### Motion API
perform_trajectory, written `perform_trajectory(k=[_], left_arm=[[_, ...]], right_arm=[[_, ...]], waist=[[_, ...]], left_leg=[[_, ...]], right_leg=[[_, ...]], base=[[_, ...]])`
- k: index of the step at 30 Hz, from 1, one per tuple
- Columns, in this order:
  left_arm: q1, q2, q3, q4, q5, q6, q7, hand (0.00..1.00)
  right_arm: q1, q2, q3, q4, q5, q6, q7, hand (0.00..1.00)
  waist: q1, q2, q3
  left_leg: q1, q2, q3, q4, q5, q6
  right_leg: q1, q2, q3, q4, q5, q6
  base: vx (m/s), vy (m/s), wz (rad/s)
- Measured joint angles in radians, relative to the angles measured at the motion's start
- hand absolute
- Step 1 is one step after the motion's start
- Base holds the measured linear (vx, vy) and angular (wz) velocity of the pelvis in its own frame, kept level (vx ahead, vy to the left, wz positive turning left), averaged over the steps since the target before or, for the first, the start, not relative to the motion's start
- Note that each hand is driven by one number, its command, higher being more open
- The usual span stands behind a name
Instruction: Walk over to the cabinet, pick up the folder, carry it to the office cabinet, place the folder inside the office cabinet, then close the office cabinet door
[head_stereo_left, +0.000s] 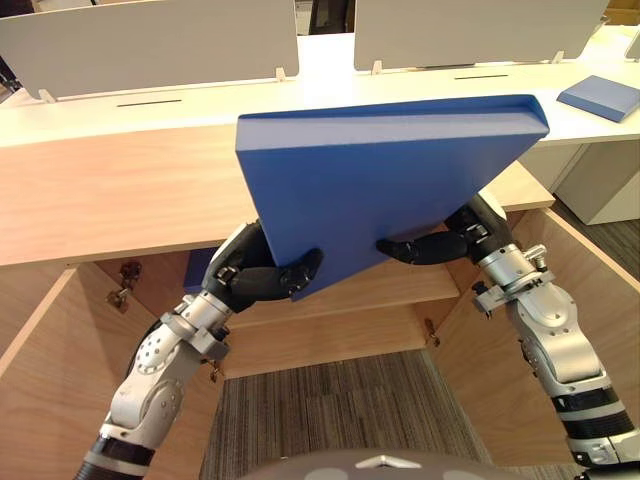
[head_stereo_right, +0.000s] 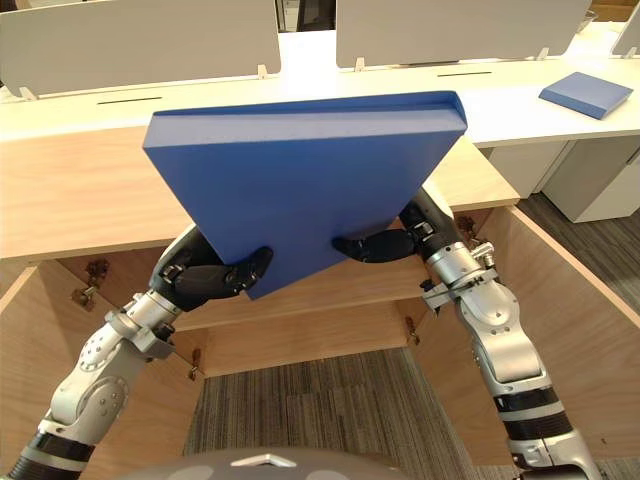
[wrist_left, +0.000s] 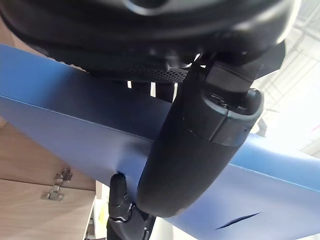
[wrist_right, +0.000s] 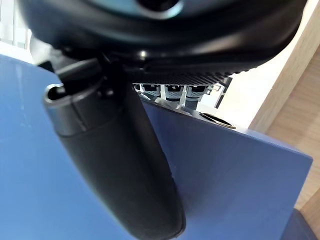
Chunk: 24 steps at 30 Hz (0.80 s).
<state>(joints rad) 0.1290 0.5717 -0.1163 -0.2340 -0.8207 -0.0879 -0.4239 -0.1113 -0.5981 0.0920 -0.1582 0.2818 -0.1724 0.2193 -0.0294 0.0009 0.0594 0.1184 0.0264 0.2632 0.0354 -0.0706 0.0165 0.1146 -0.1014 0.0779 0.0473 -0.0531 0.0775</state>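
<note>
The placing step is judged to be in hand. The office cabinet (head_stereo_left: 110, 200) is seen directly ahead, a low unit of light wood. Its left door (head_stereo_left: 45, 385) and right door (head_stereo_right: 575, 290) are swung open toward the robot. Inside, a wooden shelf (head_stereo_left: 410, 284) is exposed, and something blue (head_stereo_left: 198, 270) is partly seen at the back on the left; what it is cannot be told.

The blue folder (head_stereo_left: 390, 170) is not yet inside. It is held in the air in front of the cabinet's top board, above the opening, tilted with one corner pointing down between the two hands.

The left hand (head_stereo_left: 262, 277) is closed on the lower left edge and the right hand (head_stereo_left: 440, 243) is still open at the lower right edge. On each side the thumb (head_stereo_left: 306, 266) is laid flat on the near face. The fingers (wrist_left: 150, 89) are passed behind the far face, so the folder is pinched between the left thumb and fingers. The fingertips themselves are hidden behind the folder.

For the next move, it is judged that the folder must be lowered and turned flatter, so that it passes under the top board and onto the shelf. After that the doors remain to be shut.

A second blue folder (head_stereo_left: 598, 97) lies on the white desk behind, well apart.
</note>
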Motion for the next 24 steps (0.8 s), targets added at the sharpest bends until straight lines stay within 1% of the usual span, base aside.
perform_trajectory(k=[5, 6, 8, 10, 12, 14, 15, 17, 19, 23, 24], left_arm=[[-0.007, 0.017, 0.011, 0.031, 0.008, -0.017, 0.004, 0.0], [-0.007, 0.013, 0.008, 0.031, 0.007, -0.017, 0.008, 1.0], [-0.007, 0.008, 0.002, 0.031, 0.008, -0.017, 0.013, 1.0], [-0.009, 0.0, 0.009, 0.032, 0.017, -0.017, 0.04, 1.0], [-0.014, -0.021, 0.023, 0.032, 0.062, -0.018, 0.054, 1.0], [-0.014, -0.05, 0.025, 0.032, 0.09, -0.018, 0.06, 1.0], [-0.014, -0.06, 0.029, 0.032, 0.092, -0.018, 0.066, 1.0], [-0.014, -0.098, 0.048, 0.032, 0.112, -0.019, 0.075, 1.0], [-0.014, -0.149, 0.07, 0.031, 0.126, -0.022, 0.1, 1.0], [-0.013, -0.24, 0.113, 0.002, 0.16, -0.057, 0.15, 1.0], [-0.011, -0.253, 0.121, -0.009, 0.166, -0.058, 0.157, 1.0]], right_arm=[[-0.002, -0.01, 0.019, 0.0, 0.007, 0.017, 0.027, 0.0], [-0.003, -0.008, 0.02, 0.0, 0.007, 0.017, 0.023, 0.0], [-0.005, -0.005, 0.018, 0.0, 0.004, 0.017, 0.017, 0.0], [-0.01, 0.003, 0.019, -0.005, -0.003, 0.016, 0.031, 0.0], [-0.01, 0.011, 0.031, -0.011, -0.007, 0.014, 0.041, 0.0], [-0.012, 0.055, 0.028, -0.016, -0.01, 0.014, 0.035, 0.0], [-0.012, 0.058, 0.028, -0.016, -0.012, 0.014, 0.035, 0.0], [-0.012, 0.071, 0.027, -0.017, -0.017, 0.014, 0.03, 0.0], [-0.012, 0.116, 0.019, -0.023, -0.048, 0.014, 0.021, 0.0], [-0.012, 0.189, 0.008, -0.03, -0.066, 0.014, 0.007, 0.0], [-0.012, 0.199, 0.006, -0.033, -0.068, 0.014, 0.005, 0.0]], waist=[[0.0, -0.001, 0.0], [0.001, -0.001, 0.0], [0.001, -0.003, 0.001], [0.0, -0.006, 0.002], [0.001, -0.006, 0.002], [0.001, -0.006, 0.002], [0.001, -0.006, 0.002], [0.003, -0.006, 0.002], [0.004, -0.006, 0.002], [0.007, -0.007, 0.003], [0.007, -0.007, 0.003]], left_leg=[[-0.001, 0.0, 0.0, -0.001, 0.001, 0.002], [-0.001, 0.0, 0.0, -0.001, 0.002, 0.002], [-0.001, 0.0, 0.0, -0.001, 0.002, 0.003], [-0.002, 0.0, 0.0, -0.001, 0.004, 0.004], [-0.002, -0.001, 0.0, -0.003, 0.006, 0.004], [-0.001, -0.003, -0.004, -0.009, 0.012, 0.005], [-0.001, -0.004, -0.005, -0.012, 0.014, 0.006], [-0.002, -0.007, -0.009, -0.02, 0.021, 0.006], [-0.001, -0.008, -0.011, -0.03, 0.028, 0.006], [-0.002, -0.009, -0.023, -0.034, 0.034, 0.007], [-0.002, -0.01, -0.025, -0.036, 0.035, 0.007]], right_leg=[[0.0, 0.0, 0.0, -0.002, 0.003, -0.001], [0.0, 0.0, 0.0, -0.004, 0.005, -0.001], [0.0, 0.0, -0.001, -0.004, 0.006, -0.002], [0.0, 0.0, -0.001, -0.005, 0.007, -0.002], [0.0, -0.001, -0.003, -0.005, 0.008, -0.002], [0.0, -0.002, -0.008, -0.006, 0.008, -0.002], [-0.001, -0.002, -0.009, -0.006, 0.008, -0.002], [-0.003, -0.004, -0.013, -0.006, 0.008, -0.002], [-0.003, -0.004, -0.015, -0.006, 0.008, -0.002], [-0.002, -0.005, -0.025, -0.006, 0.007, -0.002], [-0.003, -0.005, -0.027, -0.006, 0.007, -0.002]], base=[[0.0, 0.0, 0.0], [0.0, 0.0, 0.0], [0.0, 0.0, 0.0], [0.0, 0.0, 0.0], [0.0, 0.0, 0.0], [-0.01, -0.015, 0.05], [-0.01, -0.013, 0.06], [-0.01, -0.009, 0.04], [-0.01, -0.006, 0.02], [-0.02, -0.013, 0.07], [-0.01, -0.012, 0.08]])
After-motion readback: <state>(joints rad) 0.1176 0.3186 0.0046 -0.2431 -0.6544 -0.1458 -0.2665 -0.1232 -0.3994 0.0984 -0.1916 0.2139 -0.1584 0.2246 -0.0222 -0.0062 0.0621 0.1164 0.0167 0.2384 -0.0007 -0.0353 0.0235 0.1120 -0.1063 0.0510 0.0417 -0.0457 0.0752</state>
